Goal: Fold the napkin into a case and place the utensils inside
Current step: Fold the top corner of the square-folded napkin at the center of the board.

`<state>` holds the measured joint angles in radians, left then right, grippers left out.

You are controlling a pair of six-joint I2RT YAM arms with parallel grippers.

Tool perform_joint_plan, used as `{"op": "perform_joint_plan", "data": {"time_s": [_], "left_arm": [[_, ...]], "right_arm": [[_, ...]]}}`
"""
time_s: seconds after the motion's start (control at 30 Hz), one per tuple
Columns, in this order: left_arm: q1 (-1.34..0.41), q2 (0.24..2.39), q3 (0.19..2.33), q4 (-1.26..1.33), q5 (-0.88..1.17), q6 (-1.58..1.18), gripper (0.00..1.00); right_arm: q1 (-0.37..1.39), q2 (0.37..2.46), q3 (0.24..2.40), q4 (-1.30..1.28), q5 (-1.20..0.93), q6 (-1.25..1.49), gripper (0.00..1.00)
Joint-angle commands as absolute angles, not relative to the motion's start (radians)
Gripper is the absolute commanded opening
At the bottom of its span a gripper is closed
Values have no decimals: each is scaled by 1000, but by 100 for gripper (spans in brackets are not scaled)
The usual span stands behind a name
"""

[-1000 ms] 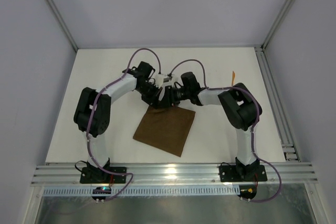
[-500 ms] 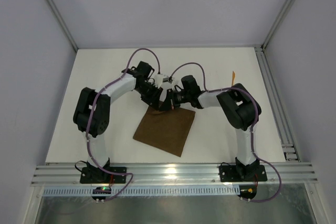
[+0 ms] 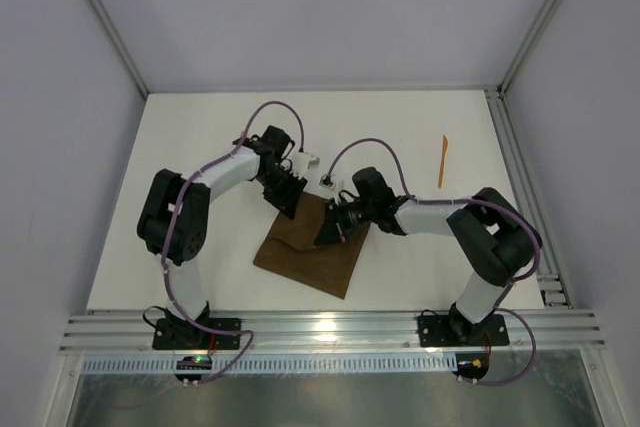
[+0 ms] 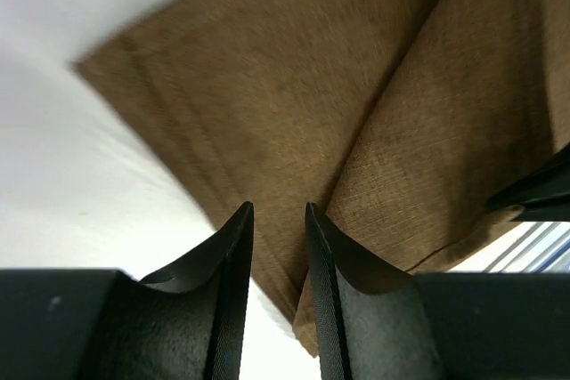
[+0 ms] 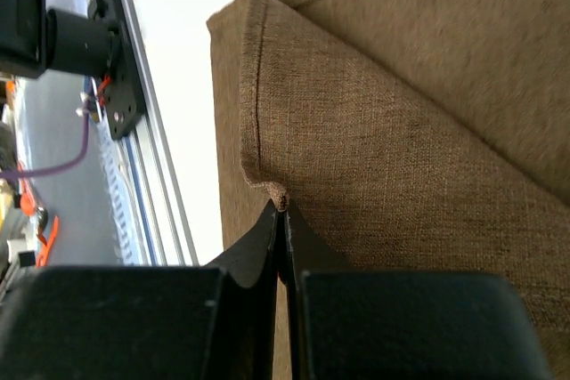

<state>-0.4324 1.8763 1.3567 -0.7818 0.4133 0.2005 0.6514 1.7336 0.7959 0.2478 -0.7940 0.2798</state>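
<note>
The dark brown napkin [image 3: 312, 259] lies on the white table in front of both arms, its far part lifted and folded toward the front. My right gripper [image 3: 331, 230] is shut on a pinch of the napkin's hem [image 5: 281, 198], holding that layer over the cloth beneath [image 5: 419, 122]. My left gripper [image 3: 286, 196] is at the napkin's far left edge, its jaws a little apart with nothing between them; the napkin [image 4: 294, 86] and its folded-over layer [image 4: 463, 131] lie just beyond. One orange utensil [image 3: 442, 160] lies at the far right. The other utensil is out of view.
An aluminium rail [image 3: 330, 327] runs along the table's near edge and another [image 3: 525, 197] along the right side. Grey walls enclose the table on three sides. The rail [image 5: 151, 157] also shows in the right wrist view.
My right gripper has pulled the napkin's far corner toward the front, folding it over. My left gripper has stayed near the far edge, shifting slightly left. The right arm has uncovered the orange utensil.
</note>
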Motion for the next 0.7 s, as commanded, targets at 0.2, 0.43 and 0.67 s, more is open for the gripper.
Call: {"op": "perform_joint_plan", "data": {"time_s": [0.2, 0.43, 0.67], "left_arm": [[-488, 1890, 1259, -807, 361, 256, 27], [-488, 1901, 1239, -773, 324, 253, 25], [-488, 1905, 1243, -761, 288, 258, 25]], "right_arm": [[709, 1602, 669, 178, -704, 192, 3], [747, 1557, 623, 144, -661, 178, 3], [770, 1497, 589, 104, -612, 196, 3]]}}
